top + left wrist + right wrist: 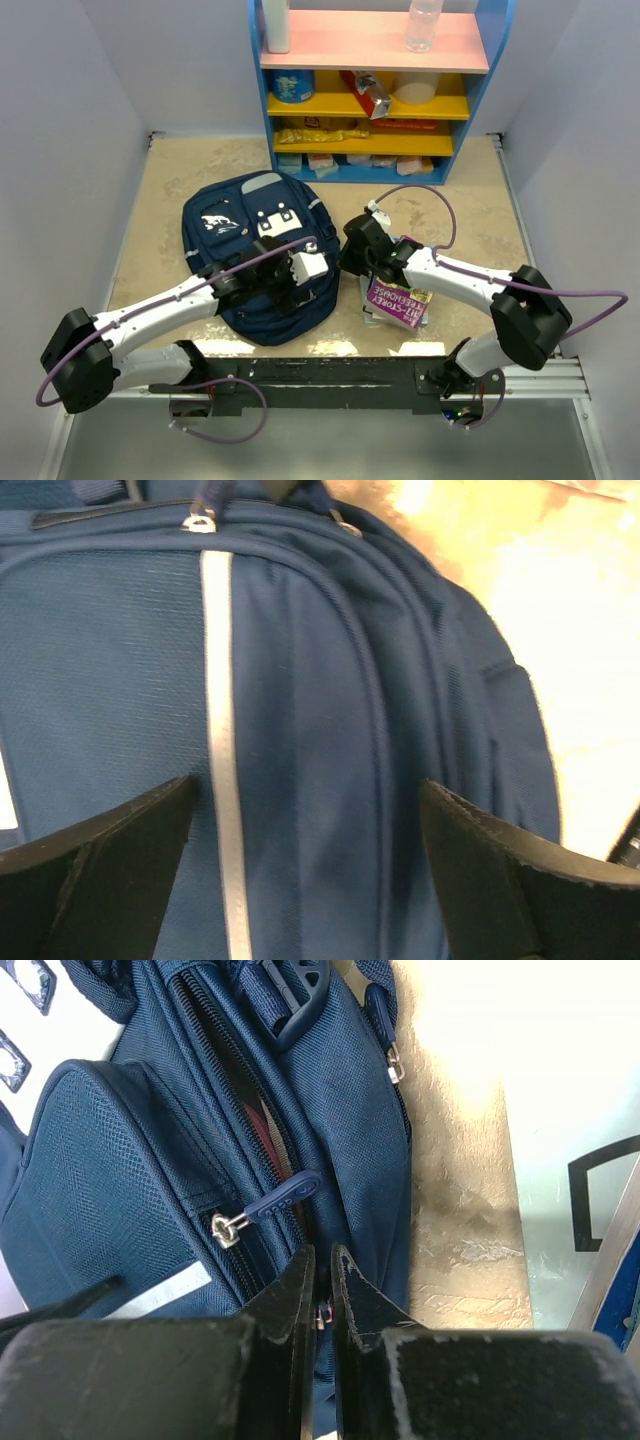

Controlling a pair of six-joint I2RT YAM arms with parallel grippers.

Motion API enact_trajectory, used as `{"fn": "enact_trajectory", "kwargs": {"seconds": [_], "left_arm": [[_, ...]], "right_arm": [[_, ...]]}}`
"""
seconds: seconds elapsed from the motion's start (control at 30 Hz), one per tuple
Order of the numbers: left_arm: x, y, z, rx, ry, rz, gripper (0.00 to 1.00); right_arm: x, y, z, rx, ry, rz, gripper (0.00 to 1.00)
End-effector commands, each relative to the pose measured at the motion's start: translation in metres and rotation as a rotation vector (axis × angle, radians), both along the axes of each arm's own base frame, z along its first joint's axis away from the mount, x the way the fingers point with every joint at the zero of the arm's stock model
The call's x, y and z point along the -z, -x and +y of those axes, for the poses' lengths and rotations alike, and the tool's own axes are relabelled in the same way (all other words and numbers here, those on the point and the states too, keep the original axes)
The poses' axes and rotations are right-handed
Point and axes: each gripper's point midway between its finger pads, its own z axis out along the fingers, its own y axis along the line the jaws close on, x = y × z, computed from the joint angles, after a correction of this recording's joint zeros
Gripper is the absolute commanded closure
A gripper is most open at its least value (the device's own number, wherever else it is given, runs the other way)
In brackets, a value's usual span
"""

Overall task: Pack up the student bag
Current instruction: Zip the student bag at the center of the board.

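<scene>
Left wrist view, Ana begins: "the left gripper (308, 790) has its 2 fingers spread wide, with nothing between them. Directly beneath them is the student bag (300, 680), and a pale stripe (222, 760) runs away ahead of the left finger."

Ben: "Do the tips touch the cloth?"

Ana: "That cannot be told. On the bag's other side, the right gripper (320, 1260) is pressed almost together on a small zip tab (320, 1315) at the bag's edge. It is tiny, so calling it the tab is a judgement. Ahead of those fingers the main zip gapes, showing reddish lining (258, 1120)."

Ben: "What could go wrong?"

Ana: "The bag is soft and nothing visibly pins it. If the right arm tugs the tab, the whole bag may slide or bunch instead of the zip running. The bite is small too, so the tab could slip out. Behind that gripper, under its forearm, lies a purple book (400, 302), and a sweep of the arm could shove it."

Ben: "Which way does the bag lie?"

Ana: "Flat, front up, under the left gripper, with the right gripper at its right edge. Its long axis runs from beyond the left gripper back toward the arm bases, slanting slightly right as it nears them. The logo (220, 222) sits at the far end. Which end is the bag's top is unclear."
</scene>
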Motion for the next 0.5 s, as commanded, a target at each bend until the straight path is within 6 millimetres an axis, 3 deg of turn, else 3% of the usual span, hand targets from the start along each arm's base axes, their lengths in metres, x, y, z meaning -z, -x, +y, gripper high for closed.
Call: {"fn": "enact_trajectory", "kwargs": {"seconds": [0.0, 0.03, 0.07, 0.1, 0.13, 0.47], "left_arm": [[-0.008, -0.020, -0.005, -0.008, 0.000, -0.101, 0.11], [-0.008, -0.021, -0.005, -0.006, 0.000, -0.108, 0.21], [-0.008, -0.021, -0.005, -0.001, 0.000, -0.113, 0.45], [-0.011, -0.026, -0.004, -0.017, -0.004, -0.134, 0.93], [-0.009, -0.026, -0.004, -0.016, -0.008, -0.129, 1.00], [0.001, 0.003, -0.012, 0.115, 0.020, -0.034, 1.00]], "right_arm": [[-0.044, -0.011, 0.018, 0.001, -0.132, -0.081, 1.00], [-0.044, -0.010, 0.018, -0.001, -0.133, -0.080, 1.00], [-0.045, -0.009, 0.018, -0.003, -0.138, -0.078, 1.00], [-0.044, -0.008, 0.018, -0.004, -0.138, -0.077, 1.00], [-0.045, -0.008, 0.018, -0.007, -0.139, -0.078, 1.00], [-0.046, -0.019, 0.020, -0.002, -0.113, -0.099, 1.00]]}}
